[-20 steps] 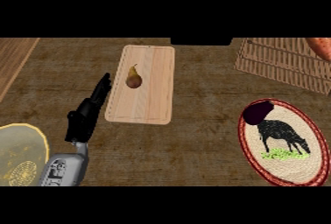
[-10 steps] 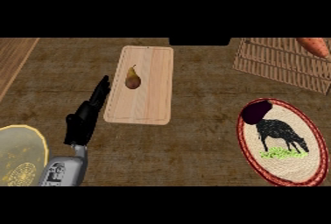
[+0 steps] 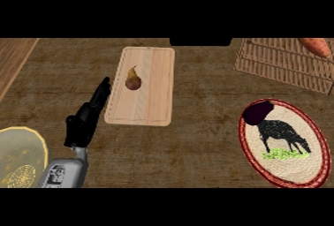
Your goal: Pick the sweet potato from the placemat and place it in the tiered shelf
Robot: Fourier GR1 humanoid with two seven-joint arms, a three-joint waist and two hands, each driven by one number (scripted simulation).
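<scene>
Most of the job looks done, prob. On the surface (image 3: 195,148), placemat (image 3: 297,170) carries only a dark purple veg (image 3: 257,111); tiered shelf (image 3: 274,62) sits top right. Left hand (image 3: 87,119): fingers straight, holding nothing; right hand out of view. Sweet potato (image 3: 316,46) is over the shelf's slats, at the view's edge. Released or not, can't tell.

left hand (image 3: 88,117): fingers straight out, kinda edge-on, pointing up and a touch right, nothing in it | forearm (image 3: 64,173): grey, comes in at the lower left edge, leaning slightly right
</scene>
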